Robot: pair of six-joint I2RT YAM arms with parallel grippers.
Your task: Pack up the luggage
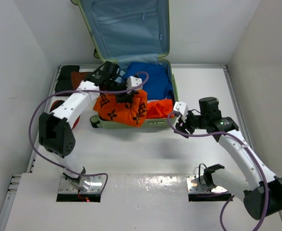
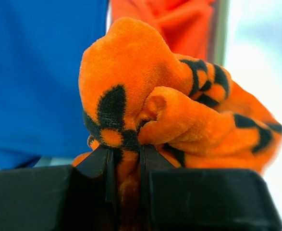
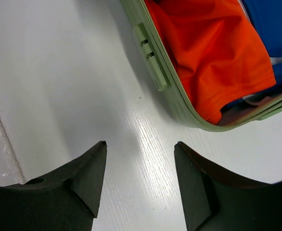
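Note:
The pale green luggage (image 1: 156, 123) lies open at the table's back, its lid with light blue lining (image 1: 126, 29) standing up. Inside lie a blue garment (image 1: 150, 79) and a plain orange garment (image 1: 159, 109). My left gripper (image 1: 125, 97) is shut on an orange cloth with black pattern (image 1: 119, 108) that drapes over the luggage's front left rim; the left wrist view shows the cloth (image 2: 145, 96) pinched between the jaws. My right gripper (image 1: 180, 126) is open and empty over the table just right of the luggage's front right corner (image 3: 179, 108).
Dark and red-orange clothes (image 1: 71, 77) lie on the table left of the luggage. White walls close in the table on the left, right and back. The luggage's combination lock (image 3: 150, 57) faces the right gripper.

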